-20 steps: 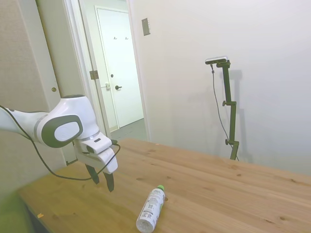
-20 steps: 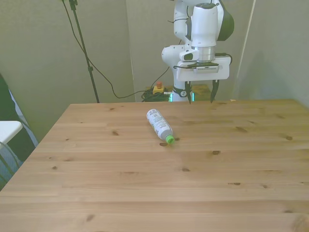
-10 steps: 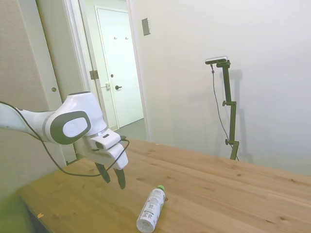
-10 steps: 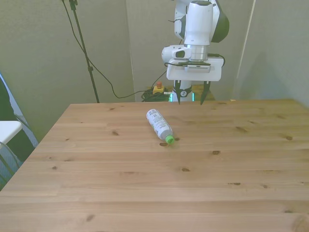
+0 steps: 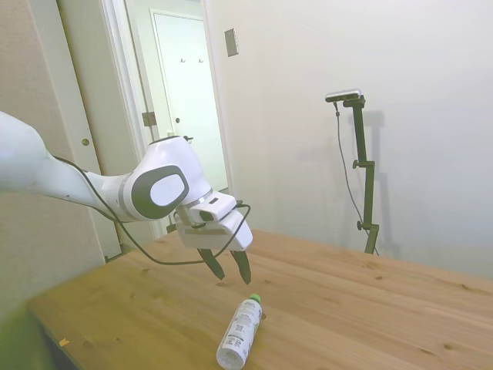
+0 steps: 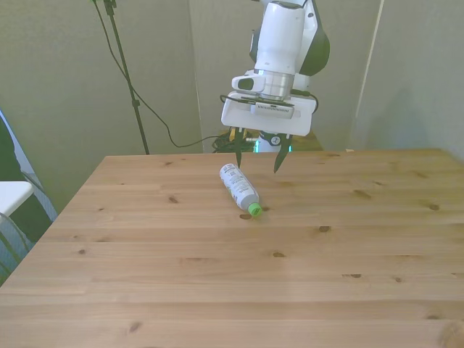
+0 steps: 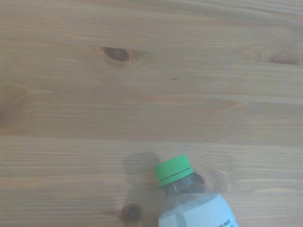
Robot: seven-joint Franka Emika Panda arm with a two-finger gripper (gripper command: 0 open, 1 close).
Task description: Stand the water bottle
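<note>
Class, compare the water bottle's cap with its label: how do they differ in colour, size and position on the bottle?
On the water bottle, the cap is plain green; the label is white with print. The cap is small, at one end; the label wraps much of the body. Both lie sideways with the bottle on the table.

The wrist view shows the water bottle [image 7: 194,203] lying on the wooden tabletop [image 7: 142,71], only its upper part in frame. Its green cap [image 7: 173,169] tops a clear neck, and the edge of a white label with dark text follows. Dark knots mark the planks near the cap.
</note>
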